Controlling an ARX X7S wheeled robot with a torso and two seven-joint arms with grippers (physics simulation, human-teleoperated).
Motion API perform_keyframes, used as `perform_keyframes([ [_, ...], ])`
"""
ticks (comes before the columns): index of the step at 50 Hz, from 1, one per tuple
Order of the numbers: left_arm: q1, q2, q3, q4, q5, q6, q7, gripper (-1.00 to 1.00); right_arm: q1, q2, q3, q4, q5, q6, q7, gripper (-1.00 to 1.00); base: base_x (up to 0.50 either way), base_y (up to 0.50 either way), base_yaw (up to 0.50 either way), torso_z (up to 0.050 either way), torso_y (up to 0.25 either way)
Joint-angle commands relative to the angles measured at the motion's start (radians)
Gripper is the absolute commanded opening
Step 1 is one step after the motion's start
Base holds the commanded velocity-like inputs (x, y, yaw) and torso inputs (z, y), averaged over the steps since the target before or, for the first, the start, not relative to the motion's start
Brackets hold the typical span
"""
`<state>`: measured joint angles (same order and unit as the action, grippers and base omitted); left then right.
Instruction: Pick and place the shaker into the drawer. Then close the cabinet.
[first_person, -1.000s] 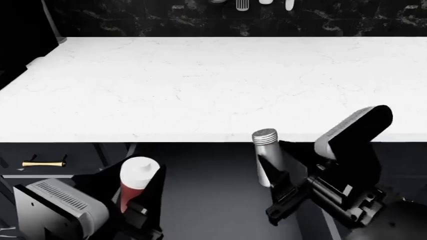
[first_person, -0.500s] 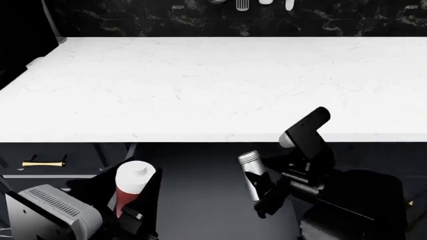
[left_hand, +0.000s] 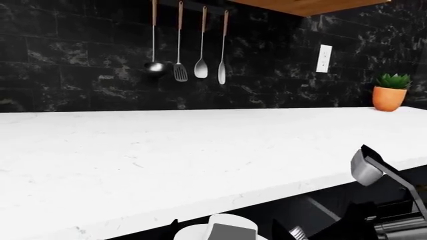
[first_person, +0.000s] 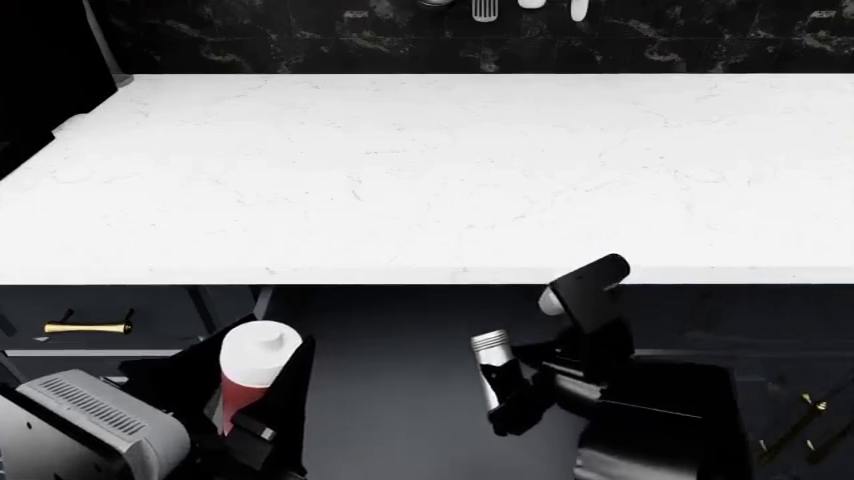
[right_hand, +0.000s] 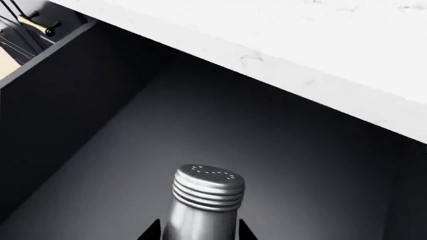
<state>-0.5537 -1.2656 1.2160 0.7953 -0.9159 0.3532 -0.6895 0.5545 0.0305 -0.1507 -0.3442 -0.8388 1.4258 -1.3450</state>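
Fronting black marble tile, the white countertop (first_person: 427, 170) overhangs the open drawer (right_hand: 100, 150).

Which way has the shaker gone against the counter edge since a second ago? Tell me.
Yes. The shaker has dropped from level with the white counter edge to below it, into the open drawer, and slightly leftward.

no readable text, labels or numbers anywhere

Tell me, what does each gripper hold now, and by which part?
The right gripper holds the slim silver metal shaker by its body, below the ridged cap. The left gripper holds the white-capped red bottle around its body.
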Motion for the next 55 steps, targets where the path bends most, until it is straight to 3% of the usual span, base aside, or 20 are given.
perform_keyframes([
  [1,0.002,-0.007,-0.001,0.001,-0.007,0.014,0.004,-1.00,-0.062,-0.009,0.011,0.020,0.077,-0.028,0.080,-1.00,0.00,0.00,0.00,0.000,0.000],
  [2,0.002,-0.007,-0.001,0.000,-0.007,0.014,0.005,-1.00,-0.063,-0.006,0.006,0.017,0.077,-0.025,0.083,-1.00,0.00,0.00,0.00,0.000,0.000],
  [3,0.002,-0.006,-0.001,0.001,-0.007,0.014,0.006,-1.00,-0.062,-0.002,-0.001,0.011,0.076,-0.017,0.081,1.00,0.00,0.00,0.00,0.000,0.000],
  [15,0.002,-0.003,-0.002,0.009,-0.003,0.010,0.006,-1.00,0.039,0.085,-0.073,-0.147,-0.014,0.109,0.032,1.00,0.00,0.00,0.00,0.000,0.001],
  [19,-0.010,-0.003,-0.006,0.017,-0.010,-0.006,0.009,-1.00,0.176,0.078,-0.104,-0.175,-0.307,0.144,-0.225,1.00,0.00,0.00,0.00,0.000,0.000],
  [25,-0.046,0.004,-0.019,0.033,-0.033,-0.047,0.013,-1.00,0.292,0.137,-0.068,-0.255,-0.281,0.145,-0.226,1.00,0.00,0.00,0.00,0.000,0.000],
  [30,-0.108,0.022,-0.036,0.050,-0.084,-0.123,0.015,-1.00,0.292,0.169,-0.018,-0.357,-0.279,0.145,-0.226,1.00,0.00,0.00,0.00,0.000,0.000],
  [35,-0.269,0.061,-0.074,0.067,-0.240,-0.298,0.022,-1.00,0.264,0.175,0.024,-0.472,-0.306,0.145,-0.226,1.00,0.00,0.00,0.00,0.000,0.000],
  [44,-0.614,0.243,-0.108,-0.059,-0.460,-0.636,0.077,-1.00,0.235,0.179,0.086,-0.597,-0.344,0.145,-0.226,1.00,0.00,0.00,0.00,0.001,0.000],
  [55,-0.768,0.481,-0.034,-0.363,-0.383,-0.817,0.215,-1.00,0.168,0.218,0.134,-0.703,-0.373,0.145,-0.226,1.00,0.00,0.00,0.00,0.000,0.000],
])
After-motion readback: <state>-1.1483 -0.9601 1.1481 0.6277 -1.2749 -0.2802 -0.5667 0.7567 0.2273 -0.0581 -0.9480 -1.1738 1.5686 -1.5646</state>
